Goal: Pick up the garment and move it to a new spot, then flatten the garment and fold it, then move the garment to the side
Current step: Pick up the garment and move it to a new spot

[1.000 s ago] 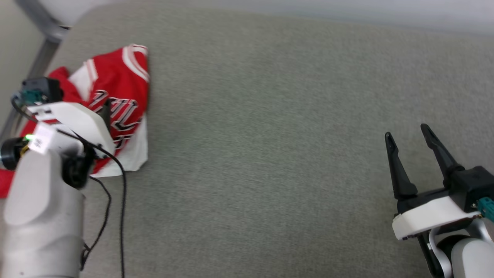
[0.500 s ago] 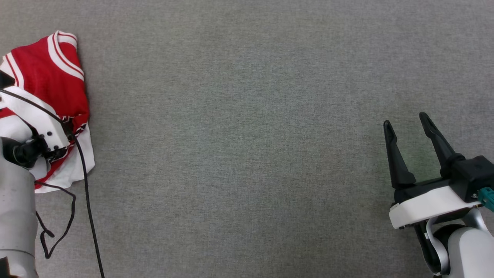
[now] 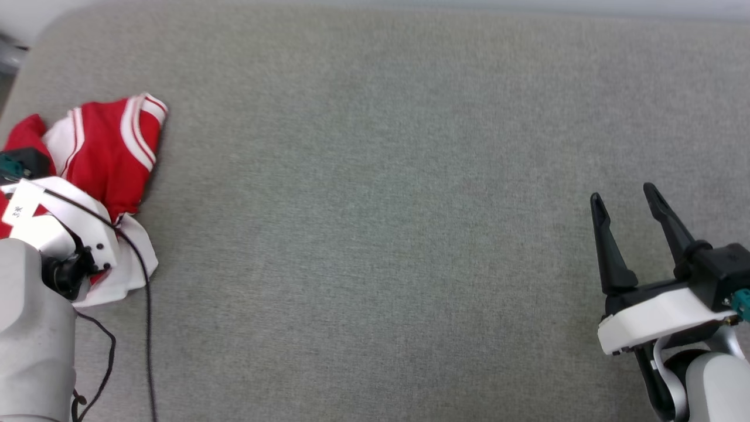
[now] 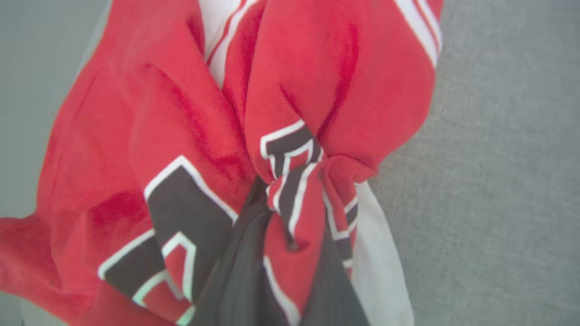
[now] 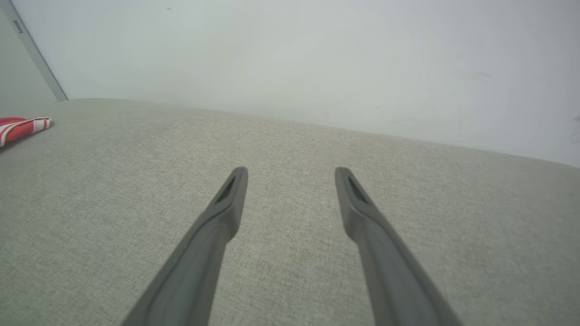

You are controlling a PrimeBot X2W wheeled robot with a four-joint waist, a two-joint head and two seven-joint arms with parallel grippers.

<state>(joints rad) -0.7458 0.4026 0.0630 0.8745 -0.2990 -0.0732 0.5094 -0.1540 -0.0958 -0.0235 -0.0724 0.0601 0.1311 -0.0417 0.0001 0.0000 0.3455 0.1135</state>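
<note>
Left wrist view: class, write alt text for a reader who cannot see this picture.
The left gripper pinches a bunched fold of a crumpled red jersey with black, white-outlined lettering, its dark fingers rising from the bottom edge. A white sleeve shows at the lower right, and a grey surface lies to the right.

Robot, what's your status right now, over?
Left gripper jaws pinching the garment, crumpled at left edge of cushion. Right gripper jaws open. No obstacle seen.
</note>
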